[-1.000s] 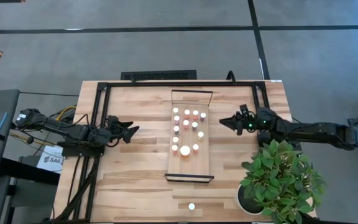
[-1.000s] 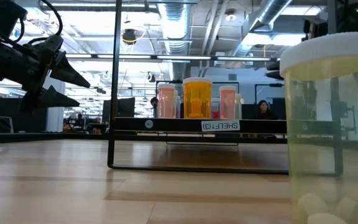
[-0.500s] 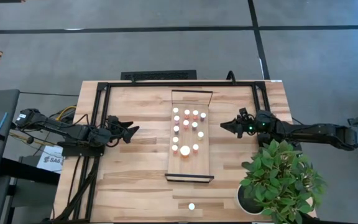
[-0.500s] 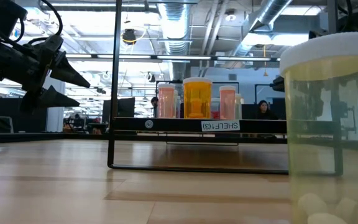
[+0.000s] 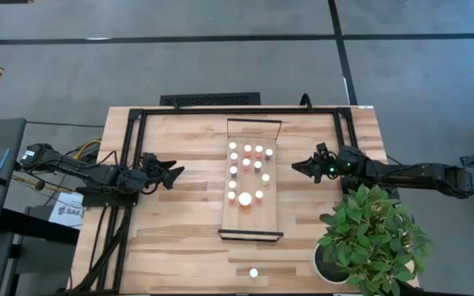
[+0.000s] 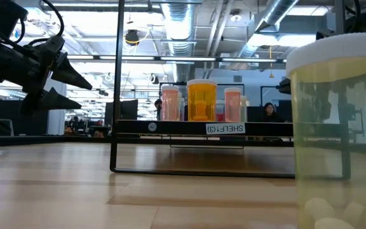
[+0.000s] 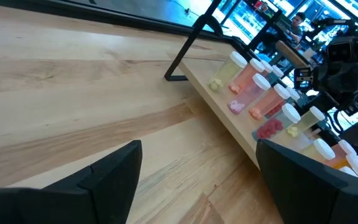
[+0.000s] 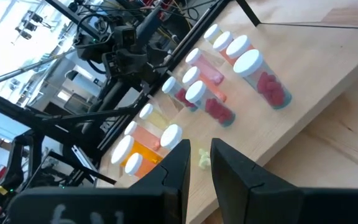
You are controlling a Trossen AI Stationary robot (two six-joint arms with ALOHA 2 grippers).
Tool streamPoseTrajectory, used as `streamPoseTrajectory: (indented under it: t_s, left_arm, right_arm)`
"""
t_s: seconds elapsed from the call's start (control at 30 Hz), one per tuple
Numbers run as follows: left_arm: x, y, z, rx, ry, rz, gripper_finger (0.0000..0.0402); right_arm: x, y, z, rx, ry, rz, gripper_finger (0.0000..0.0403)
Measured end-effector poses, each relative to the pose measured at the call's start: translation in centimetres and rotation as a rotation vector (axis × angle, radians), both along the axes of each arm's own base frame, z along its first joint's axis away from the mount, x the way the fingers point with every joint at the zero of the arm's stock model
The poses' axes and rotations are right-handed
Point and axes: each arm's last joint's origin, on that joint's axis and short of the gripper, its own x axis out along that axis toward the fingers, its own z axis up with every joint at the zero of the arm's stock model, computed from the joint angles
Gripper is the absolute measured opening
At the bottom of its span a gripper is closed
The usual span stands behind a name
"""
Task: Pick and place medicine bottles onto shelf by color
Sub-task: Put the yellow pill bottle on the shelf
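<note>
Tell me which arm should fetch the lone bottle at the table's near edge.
Probably left: its tool is open, the right tool shut, and the potted plant crowds the right arm's path to the lone bottle.

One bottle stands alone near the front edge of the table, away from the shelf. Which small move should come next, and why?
Probably the left gripper, whose fingers are open and empty, should swing toward the lone bottle. It is the only bottle off the shelf; the others stand on it already. The right gripper is shut, and the plant stands beside its path to that bottle.
</note>
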Motion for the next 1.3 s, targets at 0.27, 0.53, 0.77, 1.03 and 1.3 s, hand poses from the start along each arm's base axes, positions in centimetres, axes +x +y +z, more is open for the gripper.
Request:
streamPoseTrajectory:
  t_s: [0.27, 0.53, 0.77, 1.03, 1.3]
  left_arm:
    - [0.0, 0.0, 0.0, 0.0, 0.0, -0.001, 0.0303]
    - [0.2, -0.1, 0.1, -0.126, -0.095, 0.008, 0.0303]
    - [0.8, -0.4, 1.9, -0.242, -0.311, -0.065, 0.0303]
    - [1.2, -1.2, 4.1, -0.208, -0.382, -0.317, 0.0303]
    - [2.0, -1.9, 9.7, -0.159, -0.237, -0.326, 0.0321]
  right_arm:
    - [0.0, 0.0, 0.0, 0.0, 0.0, 0.0, 0.0086]
    - [0.0, 0.0, 0.0, 0.0, 0.0, -0.001, 0.0086]
    - [0.0, 0.0, -0.1, 0.0, 0.001, -0.003, 0.0086]
    - [0.0, 0.0, -0.1, 0.0, 0.001, -0.003, 0.0086]
    - [0.0, 0.0, -0.1, 0.0, 0.002, -0.003, 0.0086]
